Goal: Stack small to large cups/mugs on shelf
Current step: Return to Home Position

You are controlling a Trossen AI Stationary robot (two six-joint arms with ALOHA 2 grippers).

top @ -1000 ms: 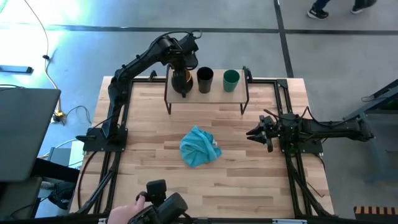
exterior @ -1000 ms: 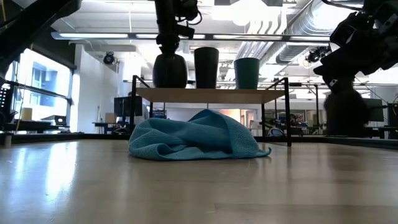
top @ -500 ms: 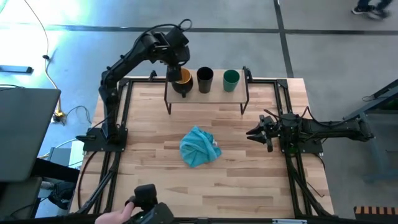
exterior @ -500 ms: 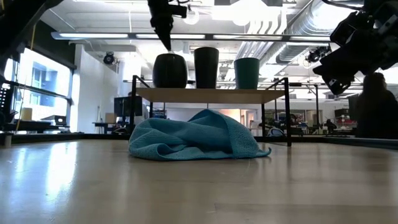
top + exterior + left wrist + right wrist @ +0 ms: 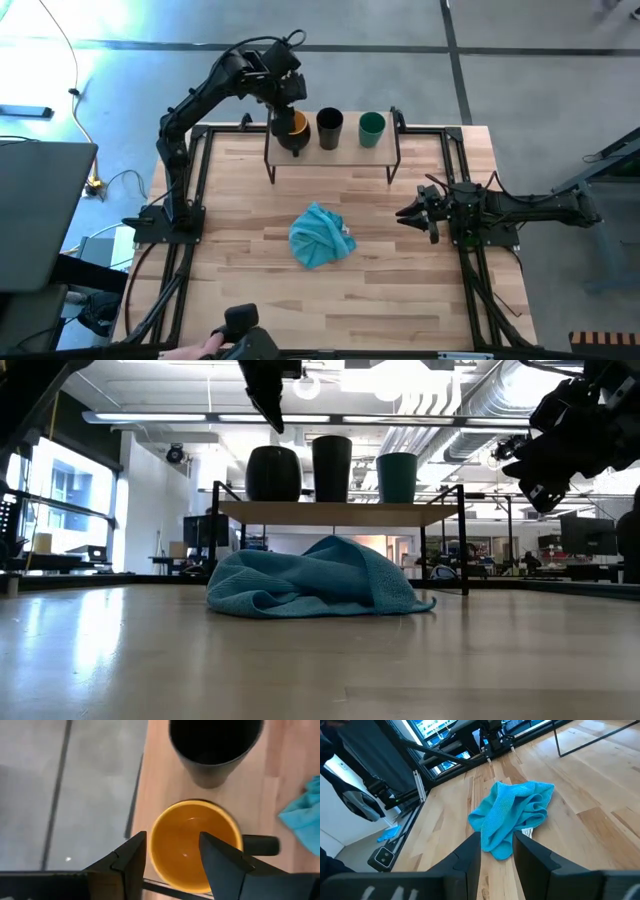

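Yellow-orange-lined dark mug (image 5: 291, 127) sits at light-wood shelf's (image 5: 345, 152) left end, beside tall black cup (image 5: 329, 124) and green cup (image 5: 371, 125), directly below left gripper (image 5: 172, 842), jaws apart and empty, so retreat is straight up; right gripper (image 5: 404, 213) waits well off the shelf's right-front, fingers slightly parted.

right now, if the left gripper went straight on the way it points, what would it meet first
Most likely the mug on the shelf: the open left gripper points down into its yellow inside. How far above it hangs is unclear.

Grey concrete floor (image 5: 520, 70), bright windows (image 5: 60, 500), ceiling ducts (image 5: 450, 400)
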